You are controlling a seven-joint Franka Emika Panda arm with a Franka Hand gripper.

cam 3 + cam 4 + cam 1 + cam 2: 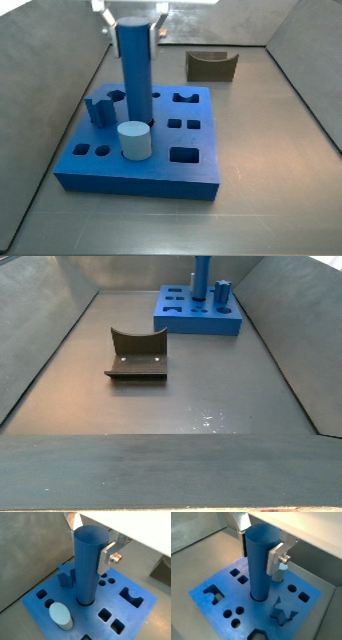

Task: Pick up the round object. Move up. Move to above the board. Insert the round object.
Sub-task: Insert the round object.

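The round object (88, 564) is standing upright with its lower end sitting in a round hole of the board (143, 619), and the gripper (90, 543) is straddling its upper part. Both silver fingers (108, 558) are lying against the rod's sides, so the jaws are closed only as far as the rod's width allows; whether they are actually pressing on it is not showing clearly.

Just below the fingers, a short white cylinder (60, 615) is standing in a hole beside the rod's foot, and a small dark-blue notched block (65, 577) is standing on the rod's other side. Both are close to the rod but not touching it. In a wrist view the notched block (283, 610) is showing its star-like outline, and the white cylinder is partly hidden behind a finger.

In a side view the board (140, 175) is carrying the rod (134, 75), the white cylinder (134, 140) and the notched block (100, 107); the gripper (131, 20) is cut off by the frame edge. A dark U-shaped block (210, 66) is lying well apart from the fingers, on the floor beyond the board.

In a side view the board (181, 323) is far off and small, with the rod (202, 278) running out of frame, so the fingers are not showing there.
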